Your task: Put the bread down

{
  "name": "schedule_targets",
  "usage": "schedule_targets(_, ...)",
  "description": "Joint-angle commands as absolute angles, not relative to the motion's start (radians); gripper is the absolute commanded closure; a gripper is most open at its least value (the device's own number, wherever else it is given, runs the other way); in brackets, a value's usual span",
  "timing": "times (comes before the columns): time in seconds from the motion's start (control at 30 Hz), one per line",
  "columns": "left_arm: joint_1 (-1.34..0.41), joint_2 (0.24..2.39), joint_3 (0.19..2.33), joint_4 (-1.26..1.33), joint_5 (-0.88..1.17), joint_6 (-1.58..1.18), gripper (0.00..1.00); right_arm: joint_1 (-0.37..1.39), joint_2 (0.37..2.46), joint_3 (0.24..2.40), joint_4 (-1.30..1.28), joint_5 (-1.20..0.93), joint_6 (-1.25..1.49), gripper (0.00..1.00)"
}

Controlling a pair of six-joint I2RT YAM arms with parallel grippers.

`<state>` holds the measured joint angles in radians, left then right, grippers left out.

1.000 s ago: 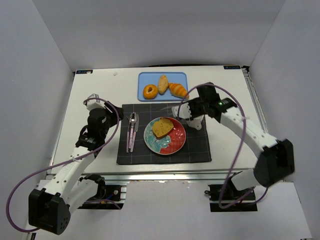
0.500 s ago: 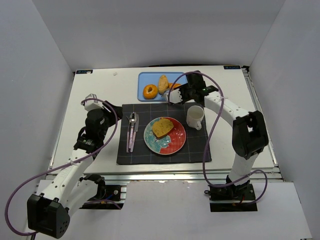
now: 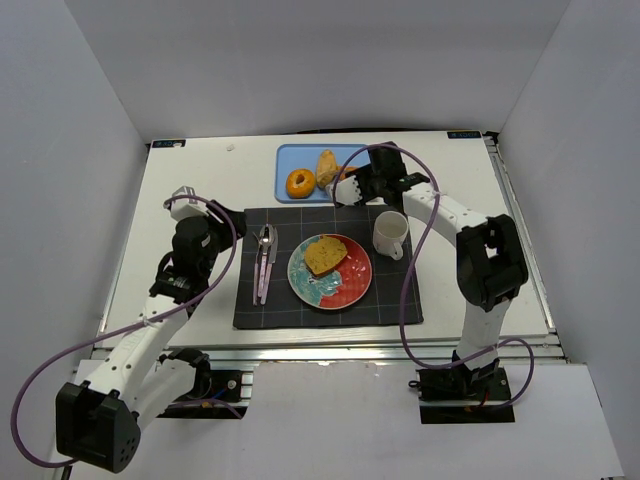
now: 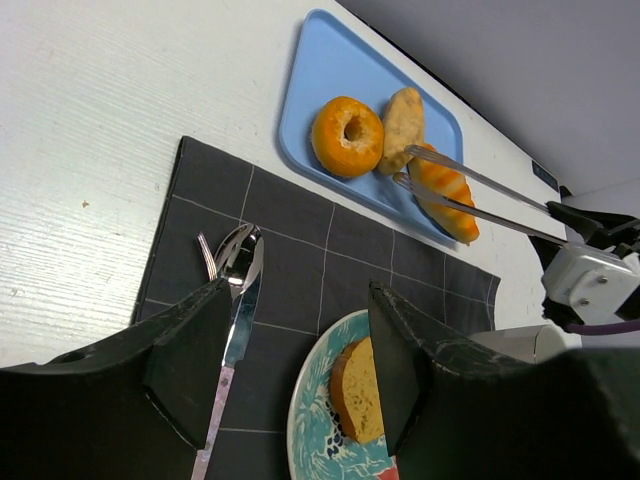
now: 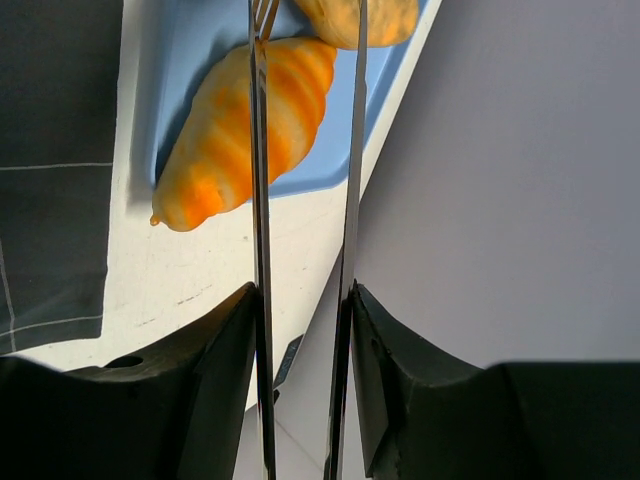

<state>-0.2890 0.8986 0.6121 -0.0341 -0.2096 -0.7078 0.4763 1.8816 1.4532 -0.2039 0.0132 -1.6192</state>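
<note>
A squarish bread slice [image 3: 325, 254] lies on the red and teal plate [image 3: 345, 287]; it also shows in the left wrist view [image 4: 358, 390]. The narrow roll [image 3: 326, 167] lies on the blue tray [image 3: 290, 155] between the donut [image 3: 300, 183] and the croissant [image 4: 445, 190]. My right gripper [image 3: 352, 188] is shut on metal tongs [image 4: 480, 195]. Their slightly parted tips reach over the croissant's end [image 5: 240, 130], next to the roll [image 5: 355, 20]. My left gripper [image 3: 195, 228] is open and empty, left of the dark placemat [image 3: 390, 295].
A white mug [image 3: 391, 232] stands on the placemat right of the plate. A spoon and other cutlery [image 3: 265, 260] lie left of the plate. White walls enclose the table on three sides.
My right arm has swung from over the mug back to the blue tray, carrying the tongs to the croissant and roll. The mug is now uncovered. The left arm has barely moved.
</note>
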Motion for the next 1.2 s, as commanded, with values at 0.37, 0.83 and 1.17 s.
schedule_targets(0.37,-0.287,0.926,0.627,-0.008,-0.196,-0.710,0.33,0.479,1.934,1.516,-0.140,0.051,-1.669,0.52)
schedule_targets(0.83,-0.285,0.939,0.637,-0.006,-0.192,-0.709,0.33,0.482,1.994,1.592,-0.166,0.069,-1.634,0.85)
schedule_targets(1.17,-0.287,0.940,0.652,-0.014,-0.196,-0.704,0.33,0.476,1.810,1.568,-0.262,-0.032,-1.528,0.96)
